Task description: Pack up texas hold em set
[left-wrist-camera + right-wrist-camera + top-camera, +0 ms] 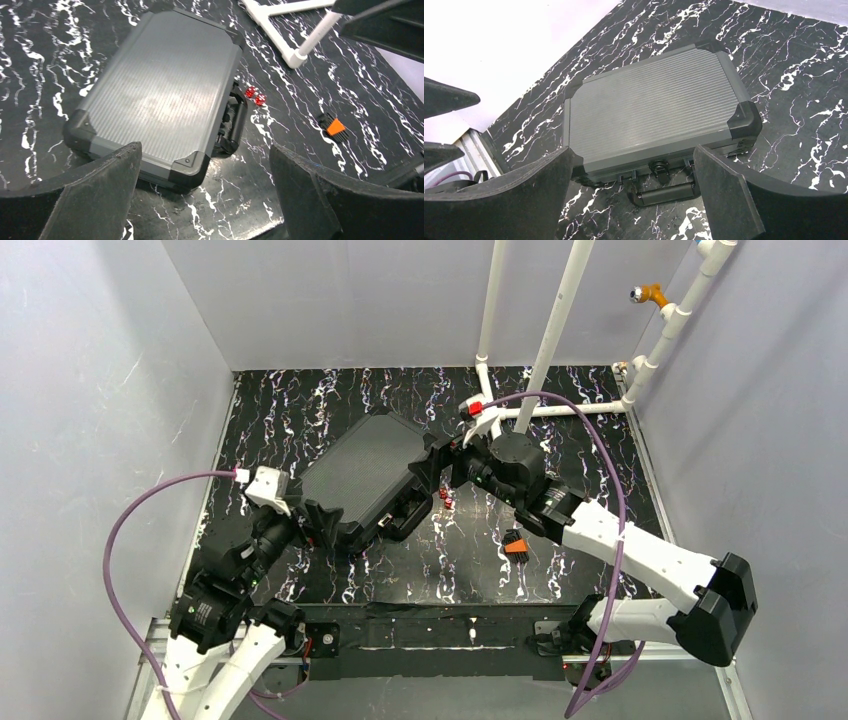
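The texas hold em set's case [365, 475] lies shut and flat on the black marbled table, a grey ribbed lid [160, 95] with black corners. Its carry handle [664, 192] and latches face the right arm. My left gripper [320, 520] is open at the case's near-left corner, its jaws [205, 165] wide with only that corner and bare table between them. The right gripper [445, 465] is open too, jaws [634, 152] spread either side of the handle edge of the case [654, 110] without touching it. Chips, cards and disc are out of view.
Two small red dice [446, 500] [255, 96] lie on the table just beside the handle. A small orange-and-black object [515, 543] [335, 127] sits to the right of them. A white pipe frame [545, 340] [300, 50] stands at the back right. Grey walls enclose the table.
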`<state>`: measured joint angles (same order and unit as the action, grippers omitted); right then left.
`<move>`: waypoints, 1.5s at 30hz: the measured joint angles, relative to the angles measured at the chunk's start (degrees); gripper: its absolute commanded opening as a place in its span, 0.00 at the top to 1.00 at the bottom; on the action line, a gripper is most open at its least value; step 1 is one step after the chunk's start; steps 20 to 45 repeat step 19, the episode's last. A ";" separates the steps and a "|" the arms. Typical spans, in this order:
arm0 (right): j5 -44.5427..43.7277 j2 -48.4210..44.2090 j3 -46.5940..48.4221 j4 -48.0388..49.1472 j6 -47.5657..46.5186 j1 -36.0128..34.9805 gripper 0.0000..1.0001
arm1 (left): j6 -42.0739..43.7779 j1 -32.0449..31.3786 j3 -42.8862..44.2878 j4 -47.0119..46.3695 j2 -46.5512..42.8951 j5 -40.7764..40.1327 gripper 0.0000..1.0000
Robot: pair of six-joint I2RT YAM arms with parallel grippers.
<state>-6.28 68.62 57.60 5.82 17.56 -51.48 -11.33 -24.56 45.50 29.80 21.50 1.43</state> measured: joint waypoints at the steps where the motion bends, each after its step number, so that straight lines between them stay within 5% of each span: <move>1: 0.00 -0.26 -0.35 0.52 0.11 -0.02 0.02 | 0.00 0.00 -0.07 0.02 -0.66 -1.09 0.02; 12: -0.90 -0.90 -1.27 5.81 1.46 -0.02 0.01 | 0.00 0.00 -0.17 0.04 -3.72 -6.88 0.02; 45: -0.90 -0.63 -1.27 7.13 2.91 -0.02 0.02 | 0.00 0.00 -0.37 0.02 -3.72 -7.69 0.02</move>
